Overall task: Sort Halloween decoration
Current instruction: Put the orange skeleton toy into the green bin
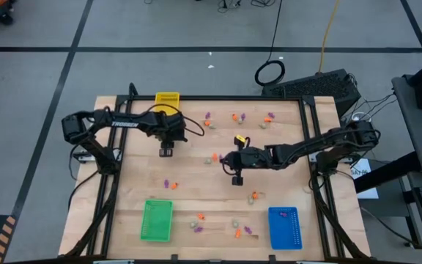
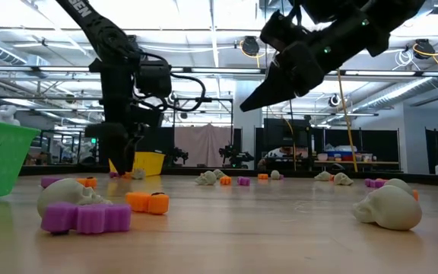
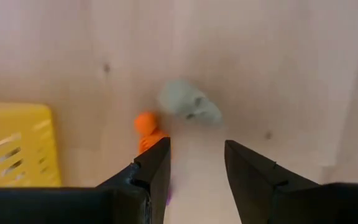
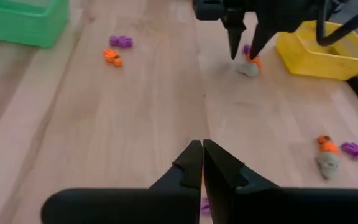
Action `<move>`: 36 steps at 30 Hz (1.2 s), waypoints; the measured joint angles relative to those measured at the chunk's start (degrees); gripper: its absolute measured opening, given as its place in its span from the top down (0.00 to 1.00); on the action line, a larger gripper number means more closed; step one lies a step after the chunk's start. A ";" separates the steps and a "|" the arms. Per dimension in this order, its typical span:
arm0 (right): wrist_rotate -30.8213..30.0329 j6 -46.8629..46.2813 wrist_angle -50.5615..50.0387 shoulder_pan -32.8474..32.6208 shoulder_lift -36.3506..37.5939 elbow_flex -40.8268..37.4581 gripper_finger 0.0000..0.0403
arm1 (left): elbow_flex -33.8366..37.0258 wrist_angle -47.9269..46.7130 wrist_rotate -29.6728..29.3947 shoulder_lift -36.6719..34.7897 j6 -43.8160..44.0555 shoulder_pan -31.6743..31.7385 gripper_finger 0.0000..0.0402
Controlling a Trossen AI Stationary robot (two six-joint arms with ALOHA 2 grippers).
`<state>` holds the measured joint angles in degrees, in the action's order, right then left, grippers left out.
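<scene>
The Halloween decoration lies scattered over the wooden table as tiny orange, purple and beige-grey trinkets. My left gripper (image 1: 165, 151) points down, open, near the yellow tray (image 1: 168, 100). Just past its fingertips lie a grey skull (image 3: 188, 103) and an orange trinket (image 3: 146, 128), with a purple one (image 4: 246, 49) beside them. Seen from the right wrist, its tips (image 4: 244, 43) stand just above this small cluster without touching it. My right gripper (image 1: 237, 180) hangs slanted over the table's middle, shut, with nothing showing between its fingers (image 4: 202, 157).
A green tray (image 1: 157, 219) stands at the near left and a blue tray (image 1: 285, 228) at the near right. More trinkets lie near the far edge (image 1: 237, 117), between the two near trays (image 1: 237, 231) and left of centre (image 1: 170, 184).
</scene>
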<state>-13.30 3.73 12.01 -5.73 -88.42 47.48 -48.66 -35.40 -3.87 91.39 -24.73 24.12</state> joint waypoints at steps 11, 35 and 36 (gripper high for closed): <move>-0.04 -1.09 -0.04 -1.51 0.00 0.00 1.00 | -0.07 0.62 -4.91 -0.04 6.24 2.10 0.62; -5.33 -1.10 0.07 -1.14 0.00 -0.02 1.00 | -0.31 5.49 0.40 4.53 7.42 5.70 0.81; -5.99 -1.10 0.00 -1.08 0.00 -0.02 1.00 | -0.31 5.47 0.38 4.51 6.89 5.64 0.85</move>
<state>-19.29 2.63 12.01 -6.81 -88.42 47.46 -48.97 -29.93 -3.48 95.90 -17.84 29.76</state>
